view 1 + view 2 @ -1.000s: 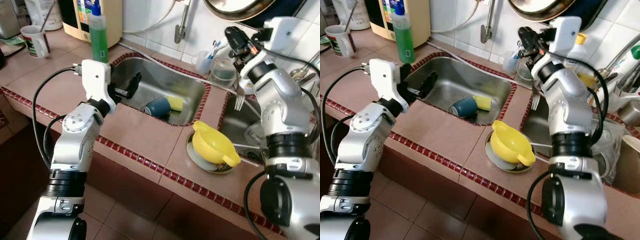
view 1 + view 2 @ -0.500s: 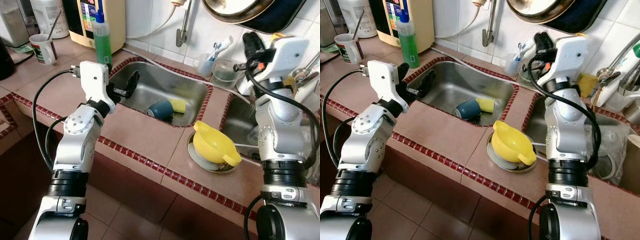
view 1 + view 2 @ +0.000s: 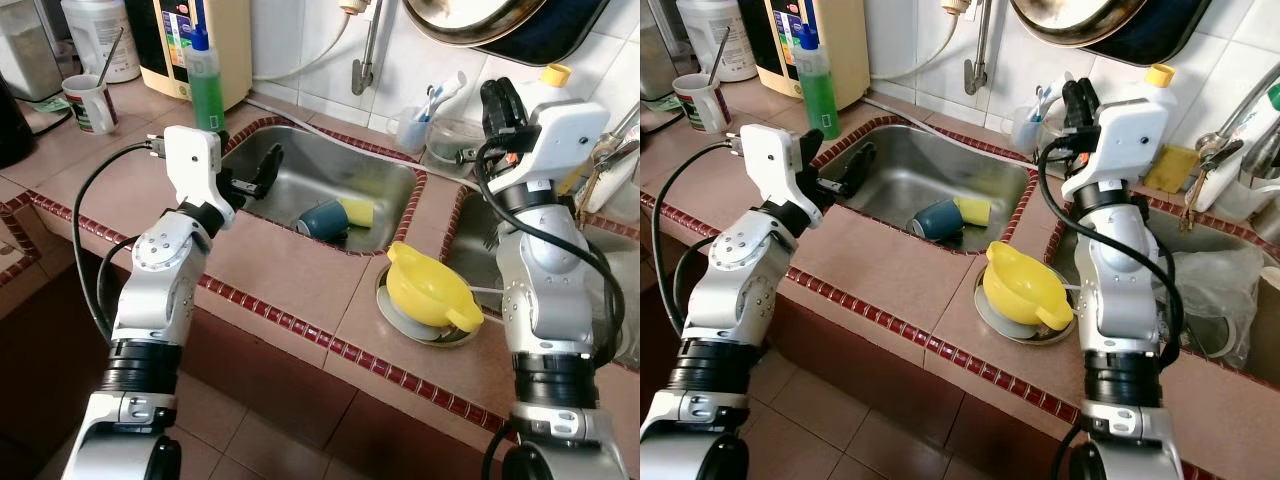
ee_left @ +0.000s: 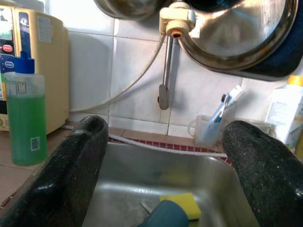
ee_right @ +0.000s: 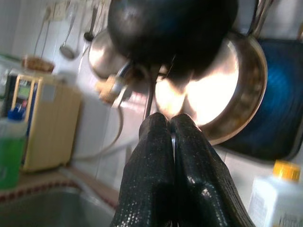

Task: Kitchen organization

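While right gripper (image 3: 1076, 97), jaws pressed together and empty, has moved from right basin toward wall, fork no longer hangs from it. Left gripper (image 3: 262, 170), jaws spread, holds over sink (image 3: 400, 180); blue cup (image 3: 322, 217), sponge (image 3: 355, 209) inside; yellow bowl (image 3: 428, 290) on tabletop.

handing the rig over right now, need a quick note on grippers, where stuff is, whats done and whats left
Left gripper: open, empty, over the left sink's near edge.
Right gripper: shut, empty, raised at the back wall, near the toothbrush cup.
In the left sink: blue cup on its side, touching a yellow sponge.
On the counter between the sinks: yellow bowl tilted on a plate.
Green soap bottle stands to the left of the left sink.
Done: nothing I can confirm.
Left: probably the cup and sponge, then bowl and plate.
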You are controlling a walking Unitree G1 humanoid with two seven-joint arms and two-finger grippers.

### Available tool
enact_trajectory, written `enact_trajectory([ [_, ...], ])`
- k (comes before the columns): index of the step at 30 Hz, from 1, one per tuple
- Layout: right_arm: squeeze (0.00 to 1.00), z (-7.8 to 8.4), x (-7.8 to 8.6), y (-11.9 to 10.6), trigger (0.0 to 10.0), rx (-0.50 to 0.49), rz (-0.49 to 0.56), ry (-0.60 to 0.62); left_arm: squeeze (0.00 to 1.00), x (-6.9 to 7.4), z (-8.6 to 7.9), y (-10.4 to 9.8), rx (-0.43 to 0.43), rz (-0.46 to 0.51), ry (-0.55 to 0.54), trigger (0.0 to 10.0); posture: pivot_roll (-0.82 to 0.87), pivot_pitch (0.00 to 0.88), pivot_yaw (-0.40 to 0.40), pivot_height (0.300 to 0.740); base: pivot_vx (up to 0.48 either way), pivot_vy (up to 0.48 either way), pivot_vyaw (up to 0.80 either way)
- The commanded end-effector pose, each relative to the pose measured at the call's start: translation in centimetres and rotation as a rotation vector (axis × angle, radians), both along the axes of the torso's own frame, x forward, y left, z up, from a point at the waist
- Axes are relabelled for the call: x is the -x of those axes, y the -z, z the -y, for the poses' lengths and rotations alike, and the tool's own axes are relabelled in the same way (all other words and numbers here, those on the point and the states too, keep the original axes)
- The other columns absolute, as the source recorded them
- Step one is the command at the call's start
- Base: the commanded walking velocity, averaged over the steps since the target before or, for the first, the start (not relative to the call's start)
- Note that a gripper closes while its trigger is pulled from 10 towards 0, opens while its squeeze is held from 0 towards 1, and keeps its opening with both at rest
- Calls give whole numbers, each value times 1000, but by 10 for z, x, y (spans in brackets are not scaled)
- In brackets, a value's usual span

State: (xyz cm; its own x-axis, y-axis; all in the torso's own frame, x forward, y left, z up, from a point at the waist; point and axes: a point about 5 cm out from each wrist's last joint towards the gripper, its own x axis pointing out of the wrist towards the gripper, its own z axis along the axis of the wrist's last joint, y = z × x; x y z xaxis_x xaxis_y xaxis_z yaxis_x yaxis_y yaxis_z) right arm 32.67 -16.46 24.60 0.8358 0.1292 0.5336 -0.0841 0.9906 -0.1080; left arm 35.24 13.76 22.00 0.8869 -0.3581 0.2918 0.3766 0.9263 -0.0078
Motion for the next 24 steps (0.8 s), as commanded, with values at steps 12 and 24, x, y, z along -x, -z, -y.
enact_trajectory([
  [12, 0, 2, 6, -8, 10000, 33, 32, 32, 0, 3, 6, 3, 9, -15, 43, 10000, 46, 0, -47, 740, 0, 0, 0],
  [24, 0, 2, 7, -9, 10000, 58, 37, 35, 0, 4, 9, 4, -7, -17, 60, 10000, 40, 0, -42, 740, 0, 46, 0],
])
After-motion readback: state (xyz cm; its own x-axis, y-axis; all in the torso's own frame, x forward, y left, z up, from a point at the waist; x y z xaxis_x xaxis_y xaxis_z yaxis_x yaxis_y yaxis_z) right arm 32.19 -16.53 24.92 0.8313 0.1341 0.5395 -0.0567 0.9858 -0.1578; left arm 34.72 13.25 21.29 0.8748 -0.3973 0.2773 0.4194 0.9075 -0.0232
